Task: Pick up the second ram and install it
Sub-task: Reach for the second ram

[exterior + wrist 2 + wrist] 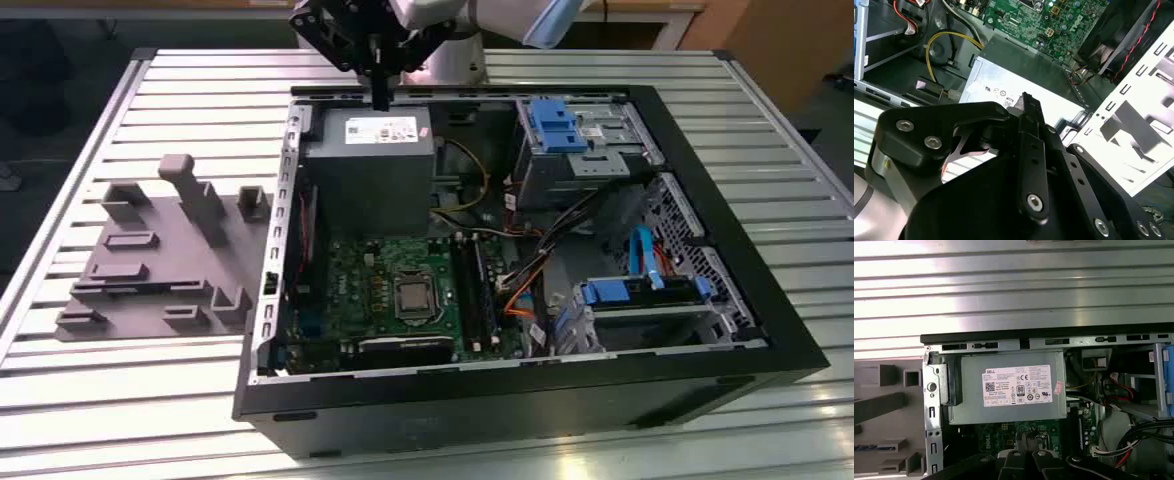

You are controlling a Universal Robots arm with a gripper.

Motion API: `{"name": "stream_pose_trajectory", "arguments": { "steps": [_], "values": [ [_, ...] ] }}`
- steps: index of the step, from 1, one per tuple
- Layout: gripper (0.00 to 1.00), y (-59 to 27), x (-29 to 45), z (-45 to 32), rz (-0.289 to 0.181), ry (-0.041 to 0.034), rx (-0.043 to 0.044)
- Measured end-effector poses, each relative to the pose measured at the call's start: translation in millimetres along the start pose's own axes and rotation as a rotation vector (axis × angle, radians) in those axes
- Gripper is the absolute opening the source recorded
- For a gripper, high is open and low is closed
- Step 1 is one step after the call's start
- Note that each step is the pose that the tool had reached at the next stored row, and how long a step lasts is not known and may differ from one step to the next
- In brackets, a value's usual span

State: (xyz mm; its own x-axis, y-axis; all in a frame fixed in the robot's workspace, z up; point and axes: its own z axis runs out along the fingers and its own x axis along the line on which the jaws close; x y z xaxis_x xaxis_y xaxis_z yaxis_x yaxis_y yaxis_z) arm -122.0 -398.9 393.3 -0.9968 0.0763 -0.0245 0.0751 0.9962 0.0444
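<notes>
Where the hand point(382, 72) hangs high over the far part of the open case point(787, 350), it is shut and empty, its dark closed fingertips seen just below it. In the exterior view the closed fingers point straight down.

Under the closed fingers sits the grey power supply point(367, 165), filling the case's far-left corner. Nearer lies the green motherboard point(354, 285), with the black slots at its right side, well apart from the hand. Orange and black cables point(534, 275) crowd just right of the slots. Blue drive cages point(554, 125) stand at the far right and near right of the case. In the second wrist view a fan point(1119, 35) stands beside the motherboard.

Left of the case, on the slatted worktop point(134, 420), rests the grey fixture point(147, 270) with upright posts.
</notes>
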Motion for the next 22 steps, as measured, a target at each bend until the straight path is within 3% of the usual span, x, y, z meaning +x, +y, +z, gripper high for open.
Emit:
{"name": "stream_pose_trajectory", "arguments": {
  "steps": [11, 22],
  "values": [
    [0.11, -0.1, 1.0, 0.0, 0.0, 0.0, -0.0001],
    [0.11, -0.9, 11.6, -0.3, 0.0, 0.0, 0.0]
  ]
}}
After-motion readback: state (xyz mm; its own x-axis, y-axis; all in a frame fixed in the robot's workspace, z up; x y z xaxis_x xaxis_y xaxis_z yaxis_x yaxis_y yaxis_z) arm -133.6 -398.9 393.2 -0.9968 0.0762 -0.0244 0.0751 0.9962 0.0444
